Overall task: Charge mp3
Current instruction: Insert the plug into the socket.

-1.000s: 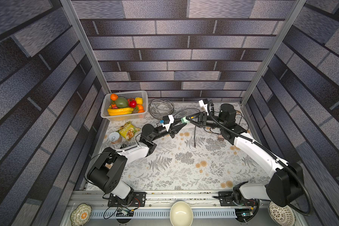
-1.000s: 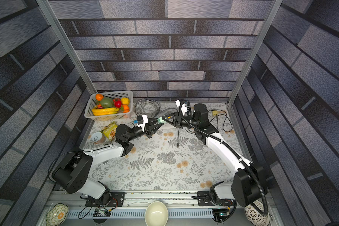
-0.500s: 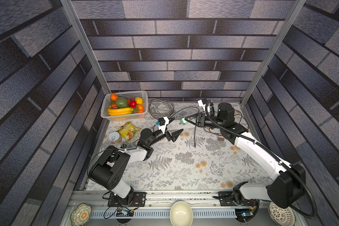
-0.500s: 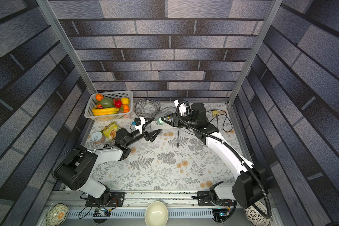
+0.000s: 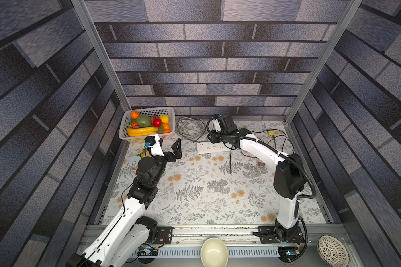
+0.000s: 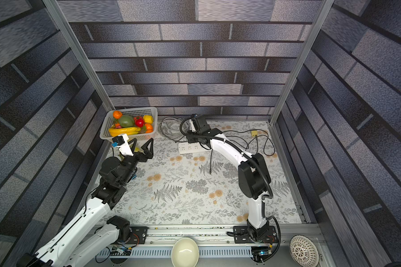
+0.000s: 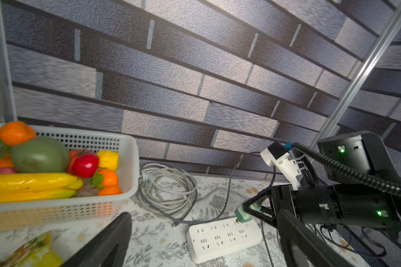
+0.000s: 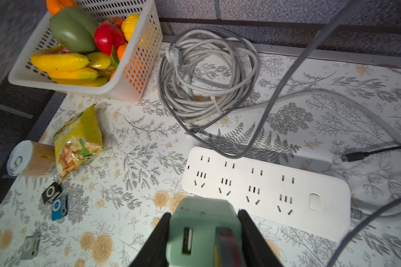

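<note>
Green charger (image 8: 202, 231) pinched in right pincer (image 8: 203, 215) above power strip (image 8: 264, 185); left pincer (image 6: 140, 146) spread; blue mp3 player (image 8: 59, 208) on desk (image 8: 148, 150), well apart.

Both top views: high overhead, whole table (image 5: 218, 203). Right wrist cam close behind right gripper (image 8: 203, 222), power strip (image 8: 264, 185) just ahead; left wrist view shares that strip.
</note>
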Tool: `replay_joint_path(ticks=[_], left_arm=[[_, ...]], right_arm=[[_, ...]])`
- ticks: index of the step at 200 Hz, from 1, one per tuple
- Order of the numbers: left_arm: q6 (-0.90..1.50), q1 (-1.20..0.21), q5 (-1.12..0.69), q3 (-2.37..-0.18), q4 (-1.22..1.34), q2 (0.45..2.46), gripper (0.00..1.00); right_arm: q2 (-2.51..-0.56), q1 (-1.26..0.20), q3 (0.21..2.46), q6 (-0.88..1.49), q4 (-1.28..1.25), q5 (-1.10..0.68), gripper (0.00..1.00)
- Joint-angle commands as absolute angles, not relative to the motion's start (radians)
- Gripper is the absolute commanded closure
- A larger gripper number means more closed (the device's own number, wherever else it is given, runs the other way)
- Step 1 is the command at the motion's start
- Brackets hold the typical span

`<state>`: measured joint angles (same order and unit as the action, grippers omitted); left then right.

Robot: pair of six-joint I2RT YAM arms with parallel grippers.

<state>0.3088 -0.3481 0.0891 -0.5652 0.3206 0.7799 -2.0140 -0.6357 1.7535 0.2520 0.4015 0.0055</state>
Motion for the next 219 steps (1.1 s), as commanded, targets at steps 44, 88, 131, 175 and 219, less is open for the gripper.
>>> replay_joint_path(ticks=[44, 88, 131, 175, 219], left_arm=[[0.346, -0.348, 0.181, -0.506, 0.091, 0.75, 0.0], [0.344, -0.332, 0.178, -0.489, 0.109, 0.732, 0.0], [0.342, -0.33, 0.178, -0.486, 0.113, 0.711, 0.0], [0.331, -0.33, 0.188, -0.468, 0.117, 0.673, 0.0], [0.319, -0.331, 0.191, -0.458, 0.13, 0.659, 0.0]], right_arm=[[-2.304, -0.682, 2.081, 0.197, 0.502, 0.079, 1.0], [-2.335, -0.695, 2.064, 0.184, 0.5, 0.12, 1.0], [-2.343, -0.696, 2.051, 0.165, 0.474, 0.164, 1.0], [-2.38, -0.695, 2.087, 0.168, 0.48, 0.136, 1.0], [-2.4, -0.696, 2.094, 0.172, 0.48, 0.109, 1.0]])
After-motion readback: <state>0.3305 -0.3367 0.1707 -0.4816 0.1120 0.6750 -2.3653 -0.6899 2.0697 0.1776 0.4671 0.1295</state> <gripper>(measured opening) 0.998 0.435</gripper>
